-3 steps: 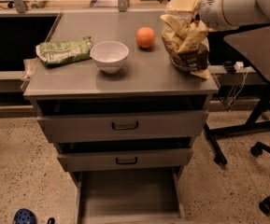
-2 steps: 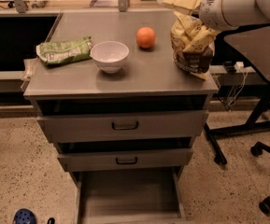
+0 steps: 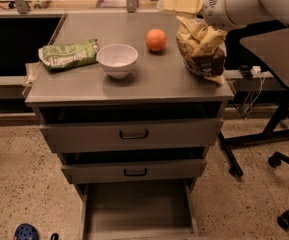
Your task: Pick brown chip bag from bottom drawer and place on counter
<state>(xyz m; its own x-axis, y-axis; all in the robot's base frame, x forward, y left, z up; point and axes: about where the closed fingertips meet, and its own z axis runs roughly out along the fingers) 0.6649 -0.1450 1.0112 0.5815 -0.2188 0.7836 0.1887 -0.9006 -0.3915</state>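
Note:
The brown chip bag (image 3: 201, 50) stands upright on the counter (image 3: 149, 76) near its right edge, to the right of an orange. My gripper (image 3: 181, 5) is just above the bag's top, at the end of the white arm that reaches in from the upper right. The bottom drawer (image 3: 136, 209) is pulled out at the foot of the cabinet, and its grey floor is bare.
On the counter lie a green chip bag (image 3: 68, 55), a white bowl (image 3: 117, 59) and an orange (image 3: 156, 40). The two upper drawers (image 3: 132, 134) stand slightly open. A dark side table (image 3: 279, 49) and chair legs (image 3: 284, 164) stand to the right.
The brown chip bag has gone from tilted and lifted to upright on the counter's right side, and my gripper has stayed at about the same height.

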